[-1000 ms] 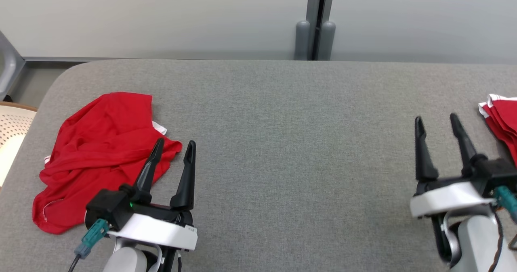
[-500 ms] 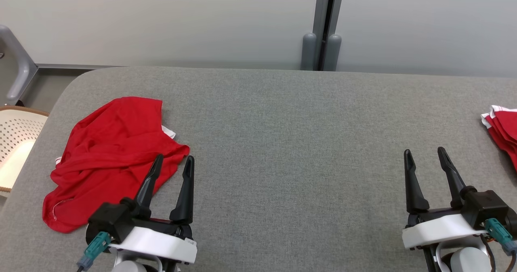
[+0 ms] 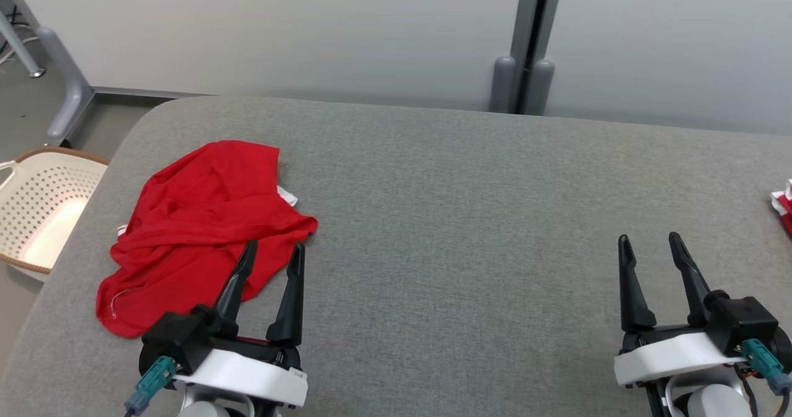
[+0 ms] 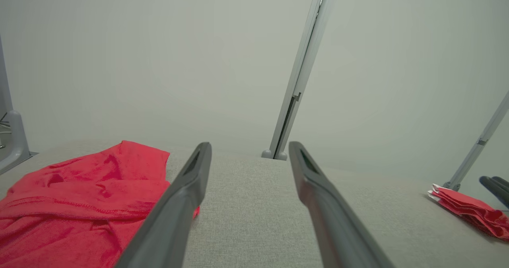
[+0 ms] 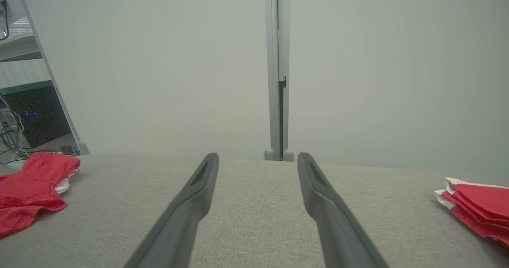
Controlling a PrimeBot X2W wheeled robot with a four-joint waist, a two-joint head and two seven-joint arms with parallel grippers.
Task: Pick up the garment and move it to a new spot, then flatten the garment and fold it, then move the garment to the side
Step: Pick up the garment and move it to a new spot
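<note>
A crumpled red garment (image 3: 198,231) with a bit of white trim lies on the left part of the grey table (image 3: 470,206). It also appears low on the left as the garment (image 4: 75,196) in the left wrist view and far left as the garment (image 5: 28,188) in the right wrist view. My left gripper (image 3: 275,250) is open, hovering at the garment's near right edge, its left finger over the red cloth. My right gripper (image 3: 648,241) is open over bare table at the lower right, holding nothing.
A stack of folded red and white garments (image 5: 477,208) sits at the table's right edge, seen too as the folded stack (image 4: 469,212) and the folded stack (image 3: 783,203). A perforated cream basket (image 3: 43,200) stands beside the table's left end. A grey partition wall (image 3: 396,33) runs behind the table.
The head camera has turned left, so the whole picture shifted right and the basket came further into view. My right gripper drew back toward me; the garment lies as before.
</note>
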